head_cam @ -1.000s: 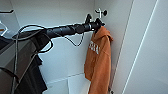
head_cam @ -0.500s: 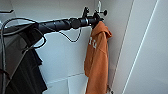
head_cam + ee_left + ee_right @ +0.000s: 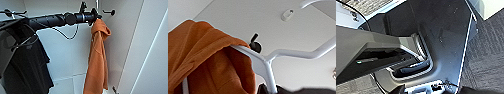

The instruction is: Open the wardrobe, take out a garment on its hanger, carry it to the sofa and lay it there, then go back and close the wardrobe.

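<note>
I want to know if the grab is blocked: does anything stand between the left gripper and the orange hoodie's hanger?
Nothing visible does. The left gripper is already at the top of the orange hoodie, right by its white hanger; the black T-shirt hangs well off to the side.

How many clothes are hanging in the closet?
2. The orange hoodie hangs to the right, at the left gripper. The black T-shirt hangs to the left. More could be hidden past the picture's edge.

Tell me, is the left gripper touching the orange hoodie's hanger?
Yes. In the head view the left gripper meets the top of the orange hoodie, and its jaws are closed on the white hanger.
</note>
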You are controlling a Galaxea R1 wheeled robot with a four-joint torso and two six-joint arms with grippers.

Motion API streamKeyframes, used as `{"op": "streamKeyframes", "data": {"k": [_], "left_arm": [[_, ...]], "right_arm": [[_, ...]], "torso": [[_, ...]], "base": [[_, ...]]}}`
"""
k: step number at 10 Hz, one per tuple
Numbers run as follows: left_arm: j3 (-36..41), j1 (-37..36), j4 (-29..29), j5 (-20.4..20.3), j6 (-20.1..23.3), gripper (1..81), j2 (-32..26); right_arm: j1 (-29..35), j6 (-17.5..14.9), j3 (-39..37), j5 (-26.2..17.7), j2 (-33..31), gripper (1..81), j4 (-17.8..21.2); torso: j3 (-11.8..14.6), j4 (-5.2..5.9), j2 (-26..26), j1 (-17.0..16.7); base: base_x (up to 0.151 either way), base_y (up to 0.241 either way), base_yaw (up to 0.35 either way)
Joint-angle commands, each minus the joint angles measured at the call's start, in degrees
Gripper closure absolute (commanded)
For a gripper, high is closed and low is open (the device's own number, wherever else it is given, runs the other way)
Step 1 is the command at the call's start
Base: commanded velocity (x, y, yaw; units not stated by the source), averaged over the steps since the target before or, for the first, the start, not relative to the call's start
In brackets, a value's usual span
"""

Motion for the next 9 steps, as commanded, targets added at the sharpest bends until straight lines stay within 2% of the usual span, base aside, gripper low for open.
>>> {"op": "streamKeyframes", "data": {"k": [1,2,3,4,5,7,9], "left_arm": [[-0.9,-12.0,2.5,-5.3,1.4,81.1,0.0],[-1.1,-12.0,2.5,-4.7,1.4,81.1,0.6],[-1.4,-12.0,2.7,-4.5,1.5,81.1,1.5],[-1.6,-11.5,3.3,-4.5,1.5,81.1,2.4],[-1.6,-10.7,3.9,-4.5,1.5,81.1,3.0],[-0.9,-9.3,4.2,-4.6,1.4,81.1,4.6],[-1.5,-9.0,4.7,-4.6,1.5,81.1,9.4]], "right_arm": [[2.0,-0.2,0.5,-3.2,0.4,1.0,0.2],[2.1,-0.2,0.5,-2.7,0.4,1.0,0.5],[2.0,-0.2,0.5,-2.6,0.4,1.0,0.5],[2.1,-0.2,0.6,-2.6,0.4,1.0,0.5],[1.9,-0.2,0.7,-2.5,0.4,1.0,0.4],[2.0,-0.2,0.8,-2.4,0.4,1.0,0.1],[2.0,-0.2,0.9,-2.4,0.5,1.0,0.1]], "torso": [[0.0,5.43,0.0,0.0],[0.0,1.99,0.0,0.0],[0.0,3.98,0.0,0.0],[0.0,5.25,0.0,0.0],[0.0,5.71,0.0,0.0],[0.0,5.71,0.0,0.0],[0.0,5.71,0.0,0.0]], "base": [[0.0,0.0,0.0],[0.0,0.0,0.0],[0.0,0.0,0.0],[0.0,0.0,0.0],[0.0,0.0,0.0],[0.0,0.0,0.0],[0.0,0.0,0.0]]}}
